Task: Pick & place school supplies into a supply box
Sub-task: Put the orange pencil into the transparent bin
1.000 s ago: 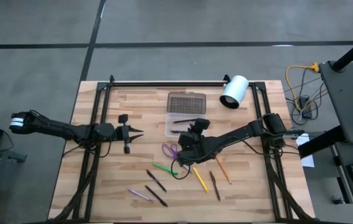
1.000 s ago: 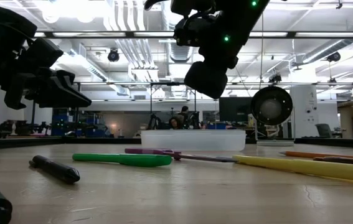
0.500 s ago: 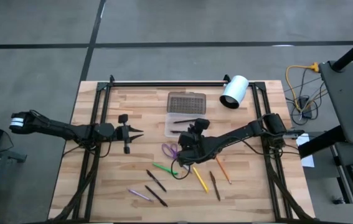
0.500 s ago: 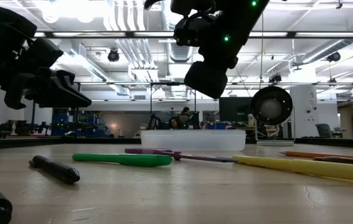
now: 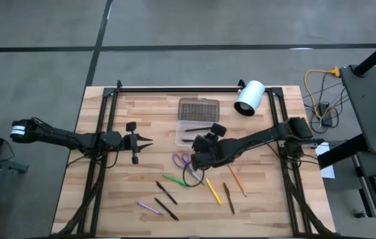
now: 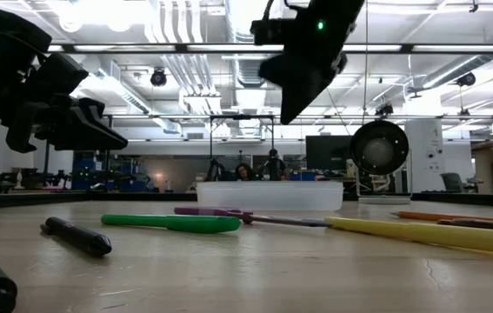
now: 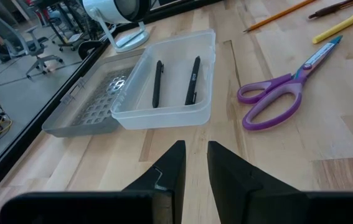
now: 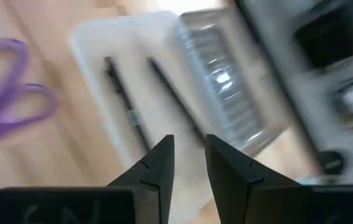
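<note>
From my station I read this as the gap between two picks: the right claw (image 5: 199, 159) hung above the surface just beside the near edge of the supply box (image 5: 197, 133), its fingers parted by a narrow gap with nothing between them — released, carrying no load. The box sat near the middle of the surface with its dotted lid (image 5: 198, 107) folded open on the far side, and two black pens (image 7: 175, 82) already lay side by side in the clear tray. Everything else waited outside it: the purple scissors (image 5: 180, 160) just beside the right claw, the green pen (image 5: 173, 178) a little nearer the front edge, the yellow pencil (image 5: 213, 190), the brown one (image 5: 227, 197) and the orange one (image 5: 237, 180) fanned out to the right of those, and two more black pens (image 5: 166, 192) with a purple pen (image 5: 148, 207) well toward the front. The left claw (image 5: 145, 140) waited well apart at the left side of the surface, its fingers a thin slit apart and holding nothing. By my judgement only a small share of the supplies was packed. The next move, I reckoned, called for bringing the right claw down over one of the nearest items — scissors or green pen — with the fingers set across its length, since these thin things lie flat on the wood and a skewed pinch could roll them away.
</note>
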